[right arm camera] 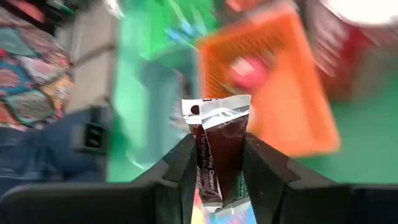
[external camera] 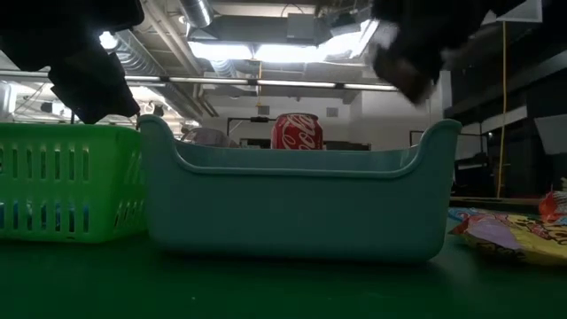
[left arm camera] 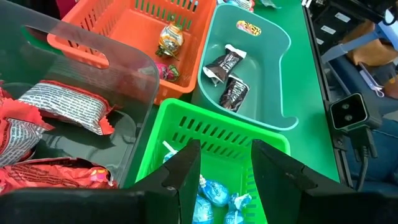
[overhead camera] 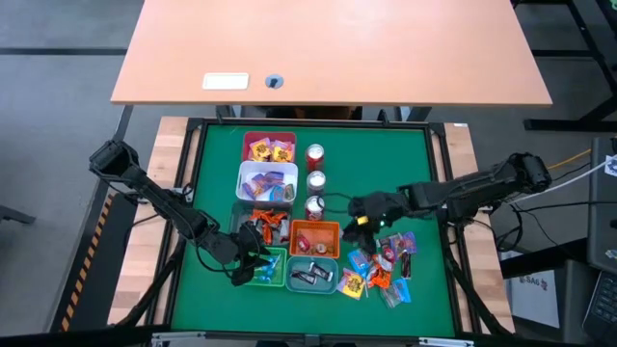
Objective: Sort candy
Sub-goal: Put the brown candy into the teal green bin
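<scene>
At the left of the green felt worktop [overhead camera: 207,164] the left pincer [left arm camera: 225,165] hung over the slatted green plastic bin [left arm camera: 211,134], its two dark fingers spread apart with nothing between them. Below them lay several blue-wrapped sweets [left arm camera: 214,193], which suggested this bin was the place for blue ones and that the released pincer sat there because a drop belonged there. Beside it stood a clear plastic bin [left arm camera: 134,68] with red and silver crinkly packets [left arm camera: 59,109], and next along a slatted orange plastic bin [left arm camera: 118,31] holding a few small twisted sweets [left arm camera: 169,38]. The smooth teal plastic tub [left arm camera: 277,74] kept two dark brown sachets [left arm camera: 229,78], so each colour seemed to have its own container.

Up the middle of the worktop ran three small red-and-silver drink cans [overhead camera: 315,180] (not candy, and left standing).

Further right, the right pincer [right arm camera: 217,168] was raised near the orange bin and clenched on a dark brown sachet with a white top edge [right arm camera: 216,146], held upright by its lower half. Judging by its colour, it was most likely bound for the teal tub. At the far right, the unsorted heap of mixed bright wrappers [overhead camera: 384,265] lay loose on the felt.
</scene>
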{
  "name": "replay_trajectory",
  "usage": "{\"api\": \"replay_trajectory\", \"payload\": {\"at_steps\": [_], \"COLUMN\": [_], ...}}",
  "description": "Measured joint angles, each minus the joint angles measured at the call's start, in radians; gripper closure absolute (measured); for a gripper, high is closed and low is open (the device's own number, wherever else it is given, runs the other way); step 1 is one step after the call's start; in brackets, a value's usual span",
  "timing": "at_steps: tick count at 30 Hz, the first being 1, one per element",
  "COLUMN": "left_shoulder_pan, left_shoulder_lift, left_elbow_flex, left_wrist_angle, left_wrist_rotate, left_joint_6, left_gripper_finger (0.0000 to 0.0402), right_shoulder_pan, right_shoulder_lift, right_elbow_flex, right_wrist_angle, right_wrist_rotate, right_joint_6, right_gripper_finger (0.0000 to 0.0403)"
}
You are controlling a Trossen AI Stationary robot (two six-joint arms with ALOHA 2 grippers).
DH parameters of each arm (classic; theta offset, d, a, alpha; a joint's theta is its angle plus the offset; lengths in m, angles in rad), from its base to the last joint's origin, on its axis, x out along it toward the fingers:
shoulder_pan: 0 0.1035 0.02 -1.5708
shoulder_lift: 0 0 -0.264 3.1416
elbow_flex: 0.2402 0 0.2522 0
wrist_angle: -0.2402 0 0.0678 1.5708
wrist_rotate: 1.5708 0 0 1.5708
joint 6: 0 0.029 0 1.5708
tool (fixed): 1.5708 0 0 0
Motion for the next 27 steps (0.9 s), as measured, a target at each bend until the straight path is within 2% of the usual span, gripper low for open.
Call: {"api": "replay_trajectory", "payload": {"at_steps": [5, 8, 21, 27], "left_shoulder_pan": [0.0, 0.0, 0.0, 0.0], "left_shoulder_lift": [0.0, 0.0, 0.0, 0.0], "left_elbow_flex": [0.0, 0.0, 0.0, 0.0], "left_wrist_angle": [0.003, 0.013, 0.038, 0.046], "left_wrist_rotate": [0.0, -0.001, -0.006, -0.007], "left_joint_6": [0.0, 0.0, 0.0, 0.0], "left_gripper_finger": [0.027, 0.027, 0.027, 0.027], "right_shoulder_pan": [0.107, 0.15, 0.254, 0.259], "right_shoulder_lift": [0.029, 0.057, 0.268, 0.313], "right_elbow_flex": [0.002, 0.002, 0.002, 0.002], "right_wrist_angle": [0.202, 0.259, 0.561, 0.581], "right_wrist_rotate": [0.095, 0.134, 0.133, 0.117], "right_joint_6": [0.0, 0.0, 0.004, 0.004], "right_gripper_finger": [0.0292, 0.0292, 0.0292, 0.0292]}}
